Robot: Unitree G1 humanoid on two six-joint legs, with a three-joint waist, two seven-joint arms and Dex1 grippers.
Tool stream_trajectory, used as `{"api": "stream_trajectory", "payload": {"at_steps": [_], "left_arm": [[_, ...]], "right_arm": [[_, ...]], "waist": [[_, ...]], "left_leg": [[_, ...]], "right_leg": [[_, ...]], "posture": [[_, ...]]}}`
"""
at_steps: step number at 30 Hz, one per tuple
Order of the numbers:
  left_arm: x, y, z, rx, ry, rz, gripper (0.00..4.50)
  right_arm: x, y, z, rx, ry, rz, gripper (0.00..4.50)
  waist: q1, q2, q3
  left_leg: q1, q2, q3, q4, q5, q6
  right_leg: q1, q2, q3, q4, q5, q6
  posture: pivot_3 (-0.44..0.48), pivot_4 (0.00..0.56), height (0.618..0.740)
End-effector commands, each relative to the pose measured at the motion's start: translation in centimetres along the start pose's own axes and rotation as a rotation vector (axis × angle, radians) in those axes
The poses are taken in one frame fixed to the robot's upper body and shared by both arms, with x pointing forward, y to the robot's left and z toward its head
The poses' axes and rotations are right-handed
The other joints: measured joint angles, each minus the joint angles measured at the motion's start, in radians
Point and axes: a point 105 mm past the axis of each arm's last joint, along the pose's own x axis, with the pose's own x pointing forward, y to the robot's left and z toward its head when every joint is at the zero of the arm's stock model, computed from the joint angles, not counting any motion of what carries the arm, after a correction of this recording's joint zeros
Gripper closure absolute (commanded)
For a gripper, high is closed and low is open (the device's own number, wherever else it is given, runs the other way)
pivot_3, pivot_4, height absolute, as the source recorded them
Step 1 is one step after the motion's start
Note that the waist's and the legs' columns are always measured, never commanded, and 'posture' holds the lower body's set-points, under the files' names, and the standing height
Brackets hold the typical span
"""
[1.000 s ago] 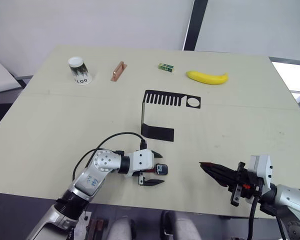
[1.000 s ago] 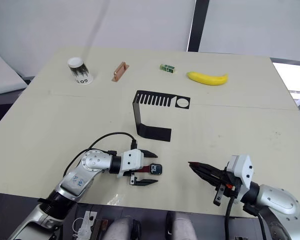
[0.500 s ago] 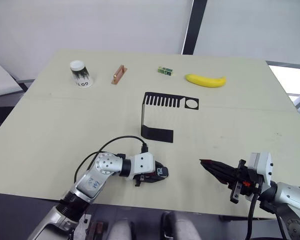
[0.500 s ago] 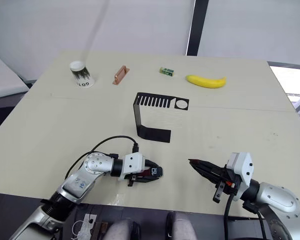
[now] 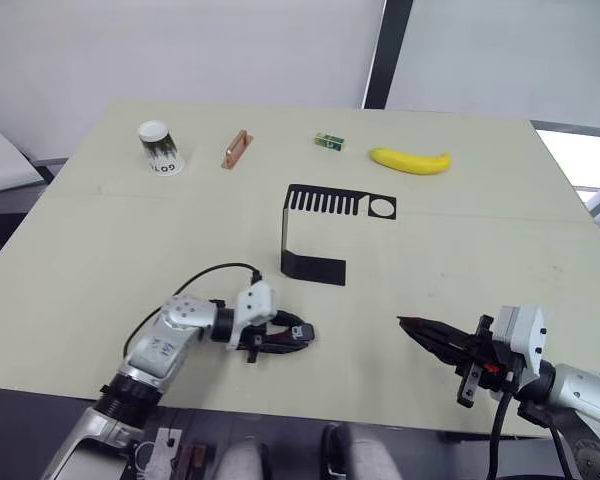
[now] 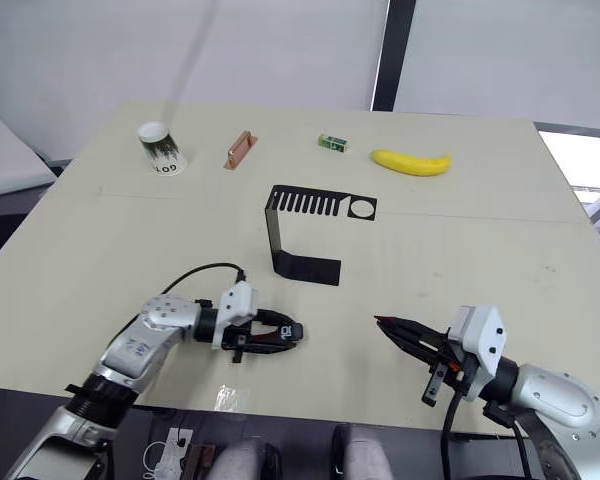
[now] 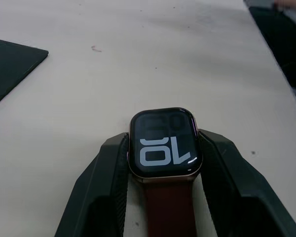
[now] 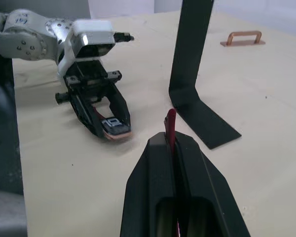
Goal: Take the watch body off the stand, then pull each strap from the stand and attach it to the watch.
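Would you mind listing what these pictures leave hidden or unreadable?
- Strap in the right pincer: mostly hidden between the fingers in the right wrist view.
- Attached strap: cut off by the left wrist view's edge.
- Green block: its markings are too small in the eye views.

Lab: table with a few things on it, white walls

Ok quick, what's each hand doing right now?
Left hand: closed on the watch body, one strap attached.
Right hand: closed on the other strap.
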Motion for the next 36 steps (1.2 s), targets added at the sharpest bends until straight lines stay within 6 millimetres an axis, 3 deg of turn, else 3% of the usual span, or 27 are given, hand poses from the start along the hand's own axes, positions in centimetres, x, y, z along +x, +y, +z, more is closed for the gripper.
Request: {"api": "stream_trajectory", "payload": {"at_steps": [1,5,14,19,36], "left_arm": [[-1.2,0.0,4.3,-0.061,-0.131,-0.072,2.92],[-2.0,0.3,6.1,-0.177,-0.128,-0.127,2.92],[-0.3,-1.6,8.5,-0.456,-0.191,-0.312,2.92],[0.2,-1.2,8.6,-0.605,-0.204,-0.344,2.92],[1.0,-1.7,7.2,-0.651,-0.153,-0.359,2.92]], "right_arm": [[0.9,1.4,2.0,-0.076,-0.043,0.051,4.50],[1.9,1.5,2.9,-0.165,-0.049,0.065,4.50],[3.1,1.1,2.7,-0.361,-0.011,0.064,4.50],[3.5,1.2,2.7,-0.455,-0.002,0.084,4.50],[3.9,1.3,2.8,-0.503,-0.023,0.096,4.50]], "waist": [[0.003,-0.001,0.001],[0.000,-0.003,0.002],[0.001,-0.005,0.004],[-0.001,-0.006,0.004],[-0.001,-0.006,0.005]], "left_leg": [[-0.001,0.000,0.000,0.000,0.000,0.000],[-0.001,-0.001,-0.001,0.001,0.000,-0.001],[-0.002,-0.001,-0.001,0.001,0.000,-0.002],[-0.002,-0.001,-0.001,0.002,0.000,-0.002],[-0.001,-0.001,-0.001,0.002,0.001,-0.004]], "right_leg": [[0.000,0.000,0.000,0.000,0.000,0.000],[0.000,0.000,0.000,0.000,-0.001,0.001],[0.000,0.001,0.000,0.000,-0.002,0.003],[0.000,0.001,0.001,0.000,-0.002,0.003],[0.000,0.002,0.001,0.000,-0.003,0.002]], "posture": [[0.000,0.150,0.740],[0.000,0.150,0.740],[0.000,0.150,0.740],[0.000,0.150,0.740],[0.000,0.150,0.740]]}}
